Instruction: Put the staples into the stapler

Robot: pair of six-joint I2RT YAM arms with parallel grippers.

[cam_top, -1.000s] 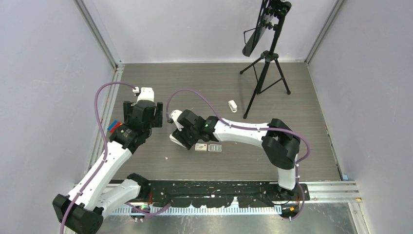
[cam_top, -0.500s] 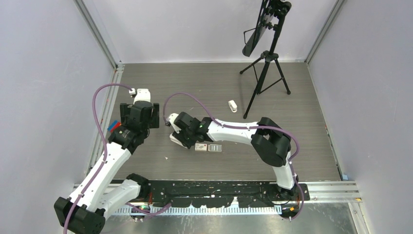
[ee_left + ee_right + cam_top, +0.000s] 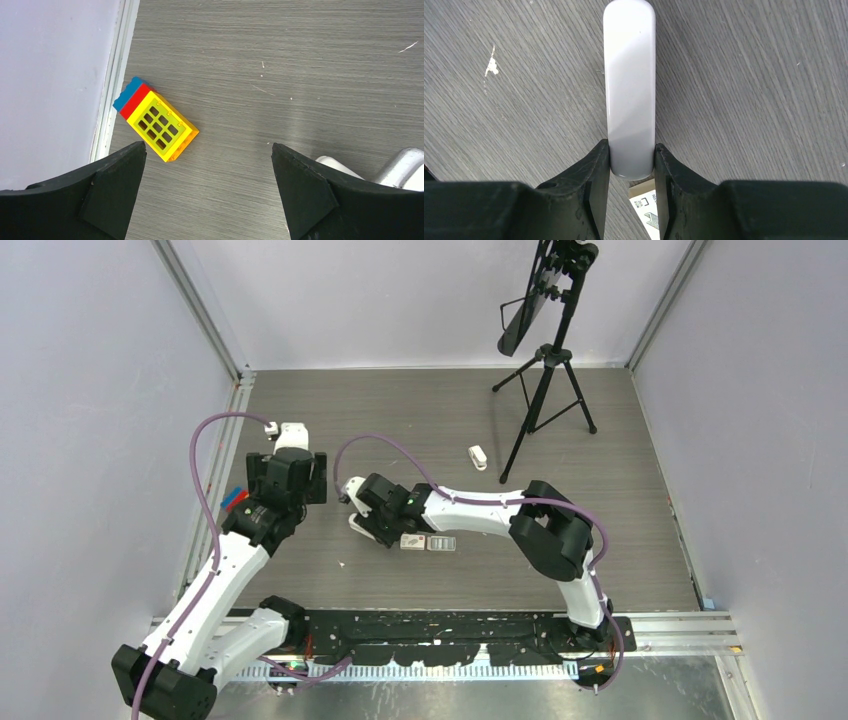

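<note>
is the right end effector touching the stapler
Touching. The right wrist view shows the right end effector closed on the stapler, its fingers pressed against both sides with no gap.

Staples box (image 3: 642,204) mostly hidden by right gripper (image 3: 631,151); txt unreadable.

The right hand (image 3: 631,147) has narrowed its jaws and now clamps the near end of the stapler (image 3: 630,85) from both sides. In the top view, the elbow of the right arm (image 3: 545,535) has shifted toward 9 o'clock, carrying the hand slightly the same way. The left hand (image 3: 288,478) has also drifted slightly toward 9 o'clock.
</note>
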